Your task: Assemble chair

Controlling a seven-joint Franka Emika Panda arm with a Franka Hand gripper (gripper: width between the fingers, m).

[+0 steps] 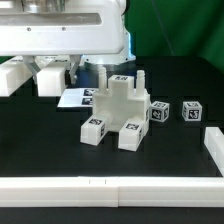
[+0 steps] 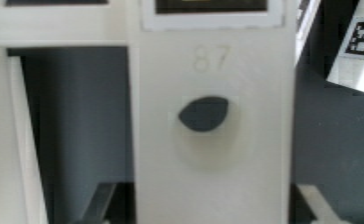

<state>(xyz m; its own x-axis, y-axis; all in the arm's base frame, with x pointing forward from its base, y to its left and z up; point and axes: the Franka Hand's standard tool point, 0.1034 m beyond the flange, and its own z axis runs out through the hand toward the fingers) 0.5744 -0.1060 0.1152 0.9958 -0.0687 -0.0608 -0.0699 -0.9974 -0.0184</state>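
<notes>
The chair (image 1: 118, 110), a blocky white cluster with black-and-white tags, stands mid-table with two short blocks pointing forward. A tall white block (image 1: 106, 84) rises at its back. In the wrist view a white block (image 2: 205, 130) fills the picture and shows a dark round hole (image 2: 204, 114). My gripper (image 2: 211, 205) has one dark finger (image 2: 118, 203) on each side of it, pressed to its faces. In the exterior view the gripper (image 1: 101, 71) hangs to the left of the chair. Two small tagged cubes (image 1: 160, 111) (image 1: 192, 112) sit to the exterior view's right.
A long plain white rail (image 1: 110, 188) runs along the front. The marker board (image 1: 74, 98) lies flat behind the chair. White blocks (image 1: 48, 80) hang from my gripper on the exterior view's left, and another white piece (image 1: 213, 146) sits at the right edge.
</notes>
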